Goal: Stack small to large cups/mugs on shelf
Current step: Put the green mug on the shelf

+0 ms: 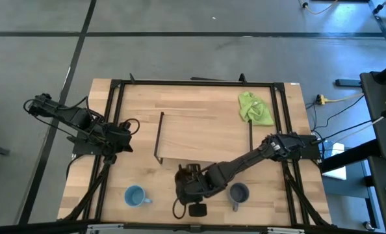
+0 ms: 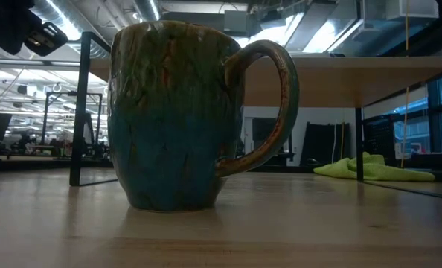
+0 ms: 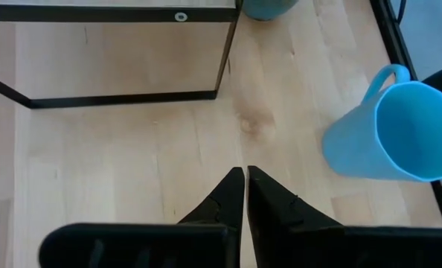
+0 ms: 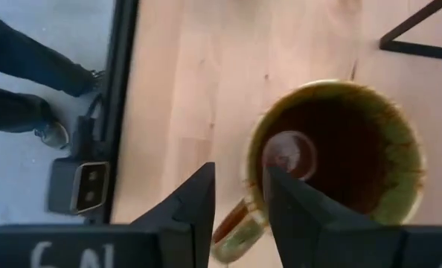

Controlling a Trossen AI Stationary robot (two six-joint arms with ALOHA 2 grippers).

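Note:
The large green-and-blue mug [image 2: 176, 119] with a glossy dark inside [image 4: 340, 149] stands upright on its base near the table's near edge, in front of the shelf [image 1: 206, 133]. My right gripper [image 4: 239, 201] is open and hovers above the mug [image 1: 190, 174]; its gap is over the rim beside the handle [image 4: 236, 223]. The light blue mug [image 1: 136, 195] and the dark grey-blue mug [image 1: 238, 193] stand on the table to either side. My left gripper [image 3: 245, 193] is shut and waits at the table's left, with the light blue mug [image 3: 388, 134] ahead of it.
A lime-green cloth [image 1: 255, 107] lies at the shelf's far right end. Black frame rails [image 1: 112, 117] run along the table's sides. Beyond the near edge a person's legs [image 4: 27, 74] stand on the floor, and a small black device [image 4: 83, 186] hangs there.

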